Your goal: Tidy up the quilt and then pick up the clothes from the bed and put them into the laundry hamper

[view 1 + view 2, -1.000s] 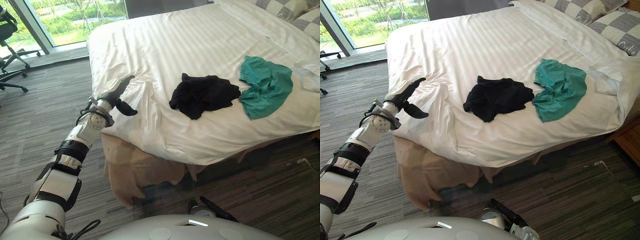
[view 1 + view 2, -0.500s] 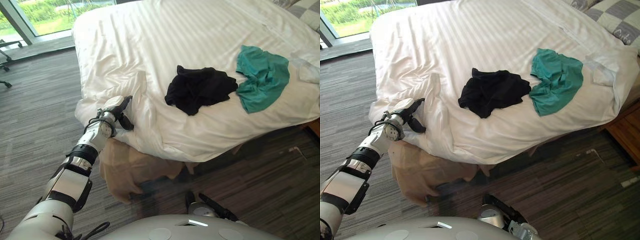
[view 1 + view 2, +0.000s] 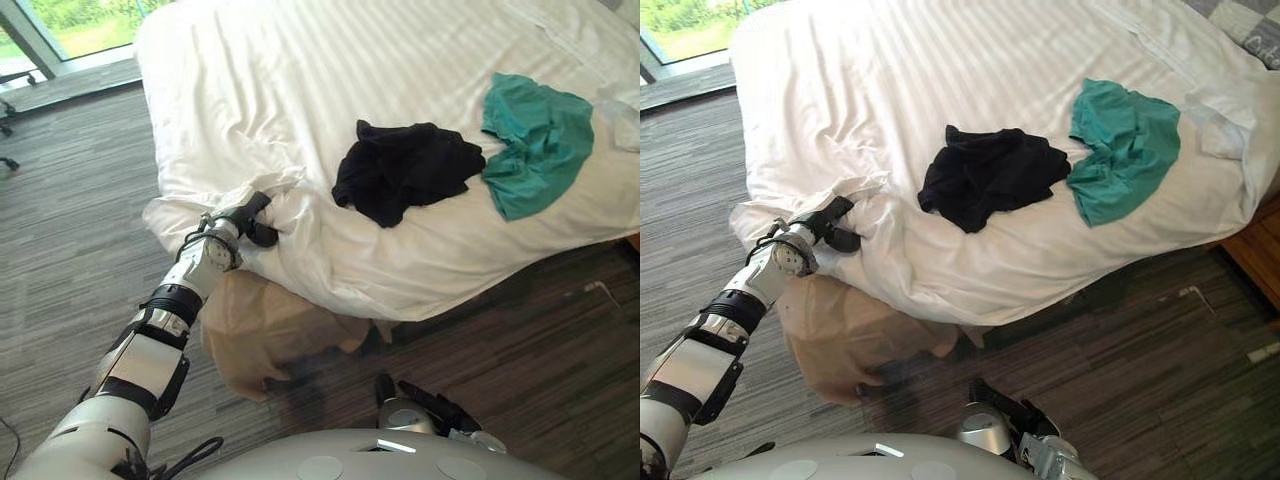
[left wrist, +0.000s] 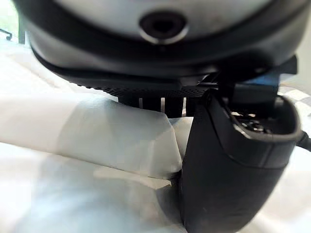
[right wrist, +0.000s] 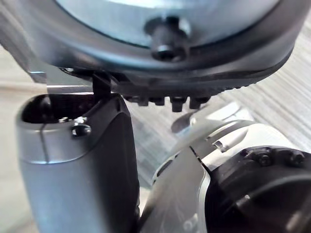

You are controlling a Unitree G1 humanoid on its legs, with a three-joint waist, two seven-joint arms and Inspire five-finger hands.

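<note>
Left robot hand [image 3: 243,216] is closed on the near corner of the white quilt [image 3: 330,90]; in the left wrist view a fold of the cloth sits pinched between its thumb [image 4: 228,184] and the fingers. The corner bunches up into wrinkles right around the hand, and just below the hand a beige bed skirt [image 3: 260,330] hangs down to the grey wood-grain floor [image 3: 70,250]. Past the fingers the quilt spreads flat over the bed. Off to the right of this hand, well apart from it, a crumpled black garment [image 3: 405,170] lies on the quilt, and farther right again, touching the black one's edge, lies a teal garment [image 3: 535,135]. Right robot hand [image 3: 425,405] hangs low above the floor, well apart from the bed, with its fingers relaxed and nothing in them
</note>
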